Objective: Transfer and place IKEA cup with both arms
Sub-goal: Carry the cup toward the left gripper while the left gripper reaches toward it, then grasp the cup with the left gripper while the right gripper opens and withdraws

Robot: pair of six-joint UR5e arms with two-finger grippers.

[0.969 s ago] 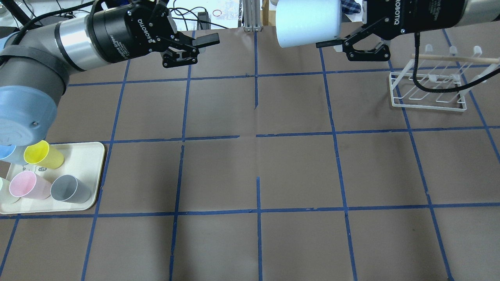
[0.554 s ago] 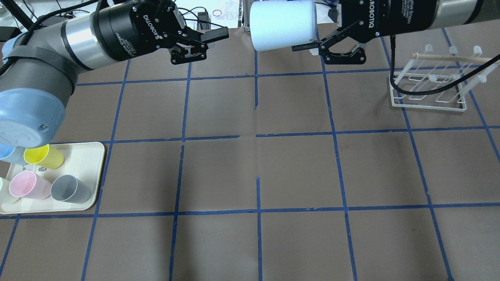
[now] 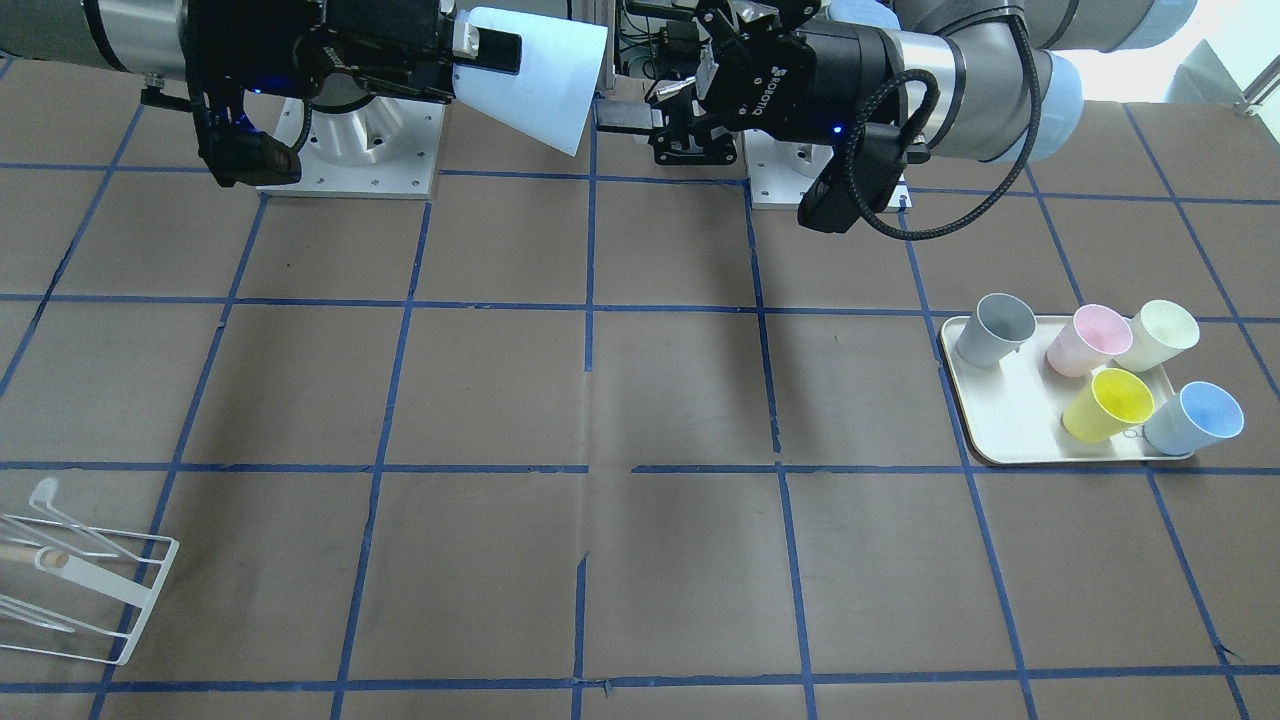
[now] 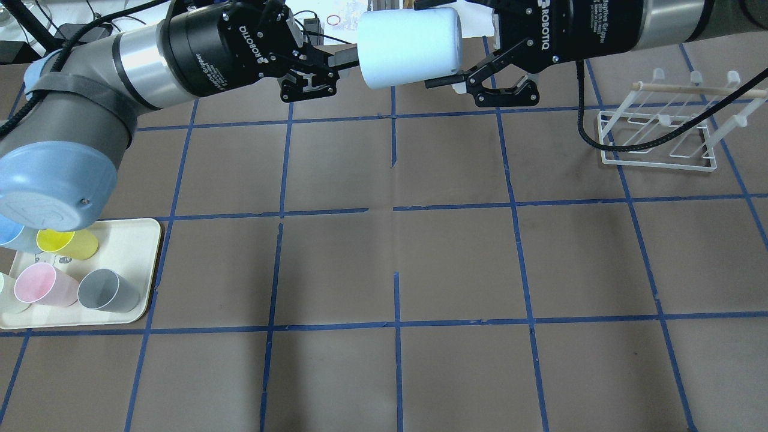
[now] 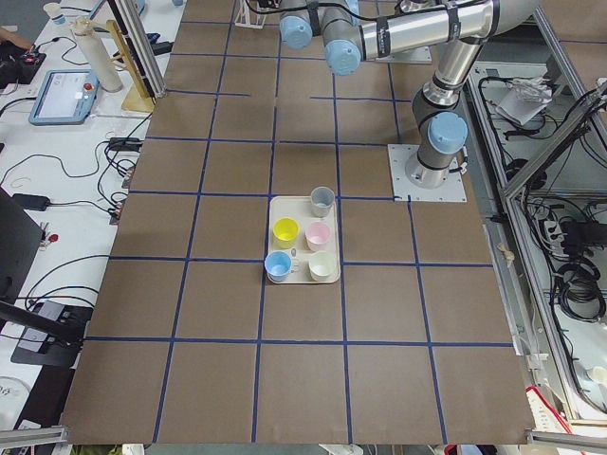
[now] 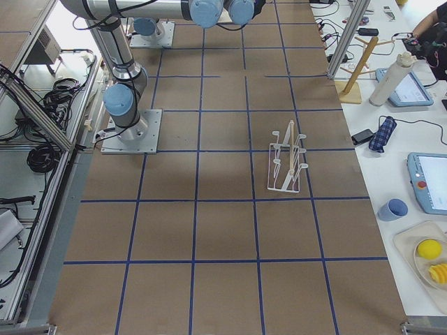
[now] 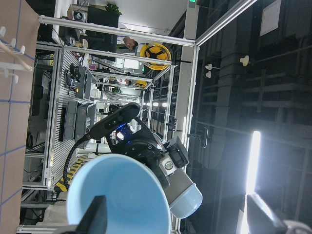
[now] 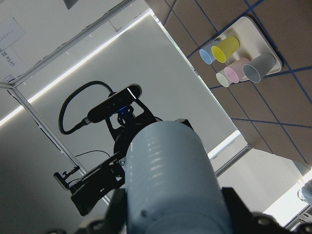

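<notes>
High over the far middle of the table (image 4: 456, 264), the right gripper (image 4: 438, 42) is clamped on the blue cup (image 4: 396, 48). It holds the cup sideways, with the mouth toward the left gripper (image 4: 342, 63), whose jaws are spread wide.

Slide one jaw inside the mouth and one outside. Pinch the wall before the right lets go.

You have lots of room underneath. The rack (image 4: 657, 135) stands far right and the tray (image 4: 135, 240) near left.

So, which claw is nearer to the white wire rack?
Right. The right claw, holding the pale-blue cup, hovers just inward of the white wire rack; the left claw is farther, on the cup's other side.
</notes>
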